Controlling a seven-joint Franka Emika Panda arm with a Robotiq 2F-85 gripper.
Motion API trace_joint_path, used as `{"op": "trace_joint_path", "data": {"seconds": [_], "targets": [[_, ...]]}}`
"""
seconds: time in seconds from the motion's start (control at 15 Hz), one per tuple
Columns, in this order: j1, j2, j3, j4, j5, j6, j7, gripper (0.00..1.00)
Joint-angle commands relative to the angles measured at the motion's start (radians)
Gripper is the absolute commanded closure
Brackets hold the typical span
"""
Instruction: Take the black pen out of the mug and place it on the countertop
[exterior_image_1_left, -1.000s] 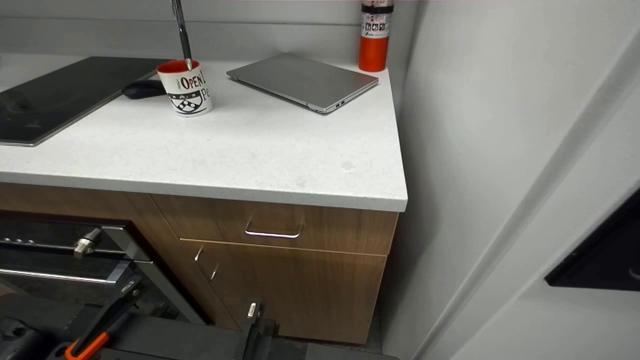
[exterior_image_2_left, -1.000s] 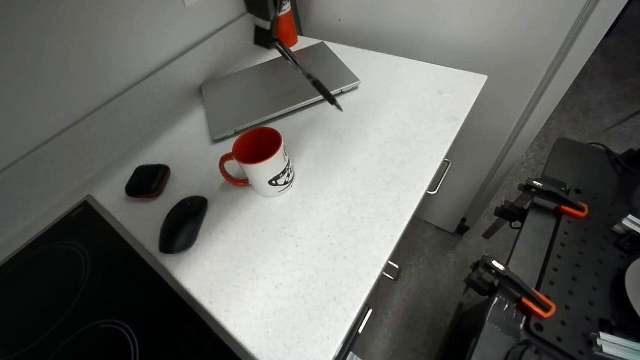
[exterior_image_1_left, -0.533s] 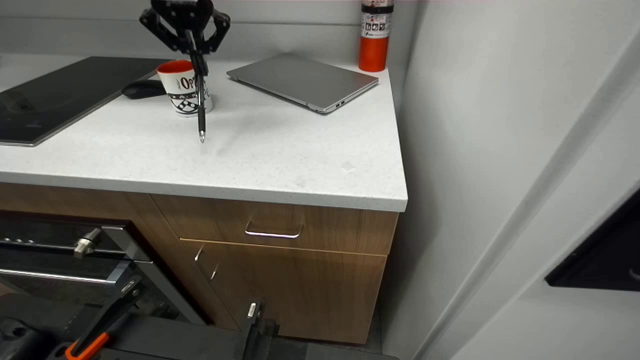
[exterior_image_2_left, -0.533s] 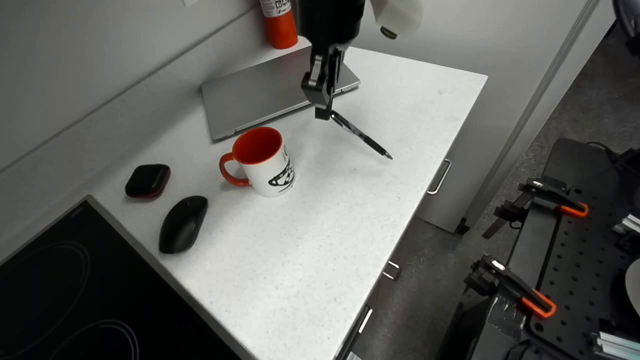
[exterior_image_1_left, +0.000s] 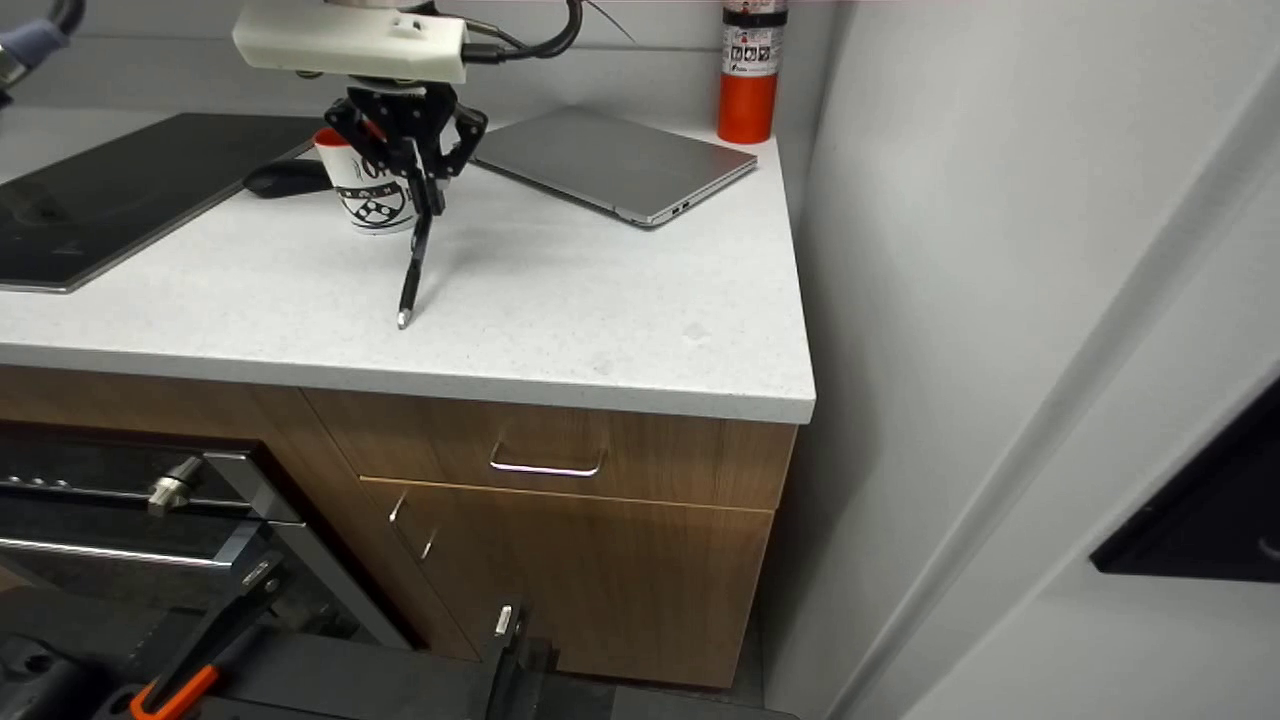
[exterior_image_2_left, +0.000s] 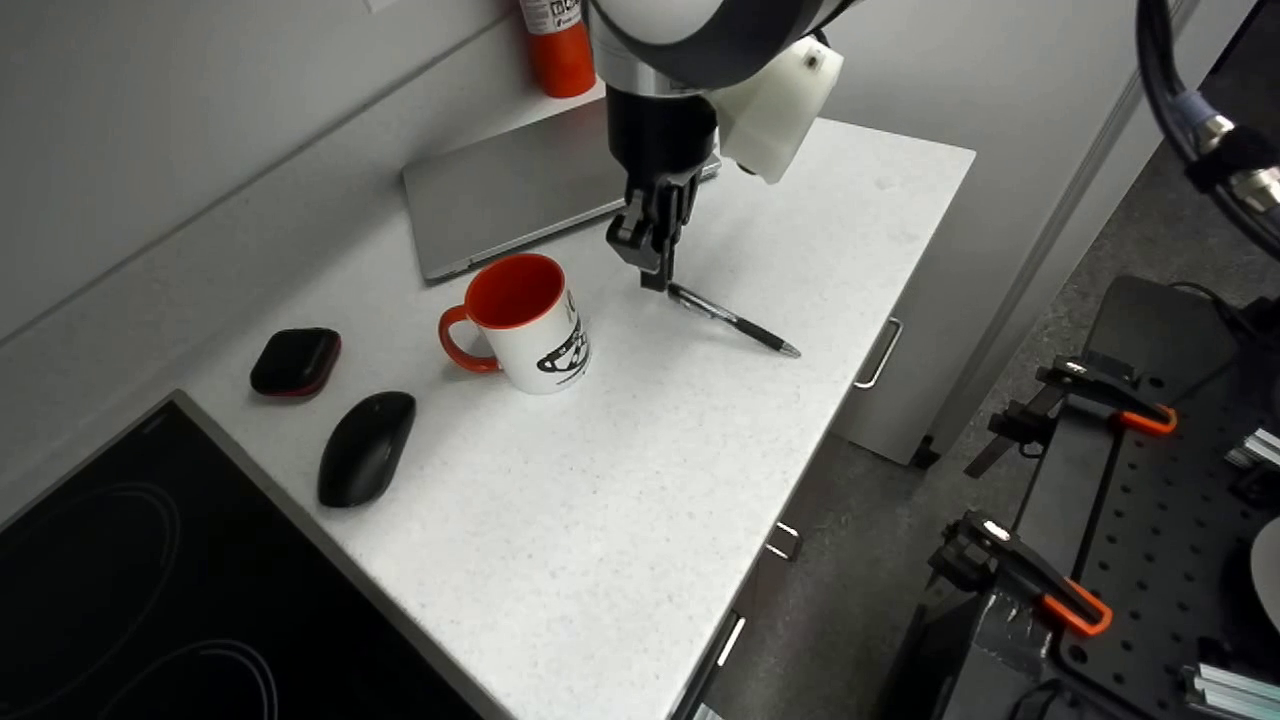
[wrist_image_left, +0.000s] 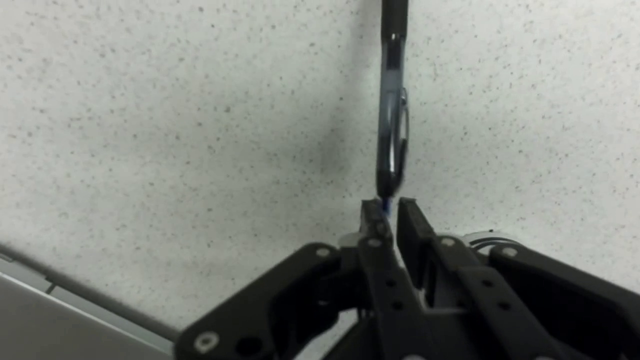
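Note:
The black pen (exterior_image_1_left: 412, 275) slants from my fingertips toward the front of the white countertop (exterior_image_1_left: 600, 310); in an exterior view (exterior_image_2_left: 735, 320) its tip looks at or near the surface. In the wrist view the pen (wrist_image_left: 392, 125) points away, its thin blue end by the left fingertip. My gripper (wrist_image_left: 392, 207) is slightly open, with a narrow gap between the pen end and the right fingertip. The gripper (exterior_image_2_left: 657, 280) is low over the counter. The white mug (exterior_image_2_left: 540, 345), red inside with a red handle, stands upright and empty beside it, partly hidden by the gripper in an exterior view (exterior_image_1_left: 372, 195).
A closed grey laptop (exterior_image_2_left: 520, 190) lies behind the gripper. A red fire extinguisher (exterior_image_1_left: 747, 105) stands at the back corner. A black mouse (exterior_image_2_left: 367, 450), a small black case (exterior_image_2_left: 296, 360) and the black cooktop (exterior_image_2_left: 150, 590) are on the mug's far side. The counter's front edge (exterior_image_1_left: 560, 393) is near.
The gripper has come down toward the counter, carrying the pen from above the mug to beside it. The pen has tilted flatter. The mug has not moved.

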Motion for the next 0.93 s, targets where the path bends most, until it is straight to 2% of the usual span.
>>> {"op": "trace_joint_path", "data": {"seconds": [0.0,0.47,0.87], "targets": [[0.009,0.015,-0.016,0.018,-0.027,0.018,0.057,0.54],[-0.001,0.008,-0.027,0.017,-0.004,0.019,0.062,0.01],[-0.004,0.005,-0.025,0.01,0.006,0.002,0.04,0.0]]}}
